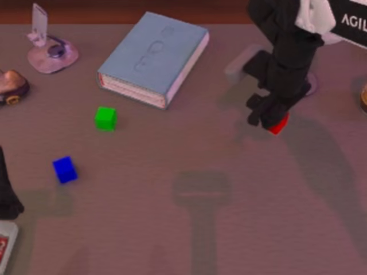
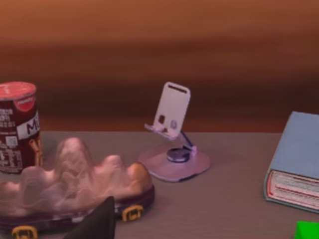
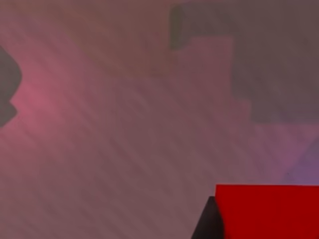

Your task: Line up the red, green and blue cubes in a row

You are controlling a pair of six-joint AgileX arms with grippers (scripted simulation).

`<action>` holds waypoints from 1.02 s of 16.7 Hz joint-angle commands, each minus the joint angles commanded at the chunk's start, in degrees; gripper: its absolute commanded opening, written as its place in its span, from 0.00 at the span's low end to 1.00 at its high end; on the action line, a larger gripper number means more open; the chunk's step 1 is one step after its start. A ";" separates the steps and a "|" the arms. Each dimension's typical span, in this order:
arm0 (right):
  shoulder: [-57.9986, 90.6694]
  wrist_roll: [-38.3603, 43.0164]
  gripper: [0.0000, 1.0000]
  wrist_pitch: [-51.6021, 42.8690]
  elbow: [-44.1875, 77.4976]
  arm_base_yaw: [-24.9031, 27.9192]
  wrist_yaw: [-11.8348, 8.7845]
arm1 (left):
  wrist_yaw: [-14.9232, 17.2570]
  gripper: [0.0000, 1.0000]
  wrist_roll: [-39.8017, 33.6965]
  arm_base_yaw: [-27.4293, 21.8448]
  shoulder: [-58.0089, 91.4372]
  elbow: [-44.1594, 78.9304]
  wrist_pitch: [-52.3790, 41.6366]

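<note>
Green cube [image 1: 105,118] and blue cube [image 1: 65,169] lie left; red cube [image 1: 278,124] right.

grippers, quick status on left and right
Left gripper: parked at the table's left edge, cannot be told.
Right gripper: down at the red cube, grip cannot be told.

red cube [image 1: 279,124], green cube [image 1: 105,118], blue cube [image 1: 65,169]

Grey-brown table [image 1: 229,229], shadowed
</note>
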 joint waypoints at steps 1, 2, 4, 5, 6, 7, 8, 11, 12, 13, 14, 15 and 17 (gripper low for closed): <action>0.21 0.09 0.00 0.14 -0.11 -0.30 -0.02 | 0.00 1.00 0.00 0.00 0.00 0.00 0.00; 0.25 0.02 0.00 0.08 -0.02 -0.16 -0.02 | 0.00 1.00 0.00 0.00 0.00 0.00 0.00; 0.86 -0.76 0.00 -0.62 1.24 1.89 -0.05 | 0.00 1.00 0.00 0.00 0.00 0.00 0.00; 1.35 -1.35 0.00 -1.22 2.31 3.70 -0.07 | 0.00 1.00 0.00 0.00 0.00 0.00 0.00; 1.90 -2.00 0.00 -1.93 3.57 5.90 -0.09 | 0.00 1.00 0.00 0.00 0.00 0.00 0.00; 2.52 -2.71 0.00 -2.73 4.98 8.38 -0.12 | 0.00 1.00 0.00 0.00 0.00 0.00 0.00; 3.20 -3.50 0.00 -3.61 6.49 11.03 -0.16 | 0.00 1.00 0.00 0.00 0.00 0.00 0.00; 5.21 -6.02 0.00 -6.37 11.12 19.38 -0.30 | 0.00 1.00 0.00 0.00 0.00 0.00 0.00; 5.80 -6.84 0.00 -7.24 12.60 22.22 -0.35 | 0.00 1.00 0.00 0.00 0.00 0.00 0.00; 6.34 -7.62 0.00 -8.04 13.99 24.94 -0.39 | 0.00 1.00 0.00 0.00 0.00 0.00 0.00; 6.79 -8.32 0.00 -8.74 15.22 27.33 -0.43 | 0.00 1.00 0.00 0.00 0.00 0.00 0.00; 7.11 -8.89 0.00 -9.28 16.20 29.20 -0.45 | 0.00 1.00 0.00 0.00 0.00 0.00 0.00; 7.43 -9.52 0.00 -9.86 17.27 31.13 -0.46 | 0.00 1.00 0.00 0.00 0.00 0.00 0.00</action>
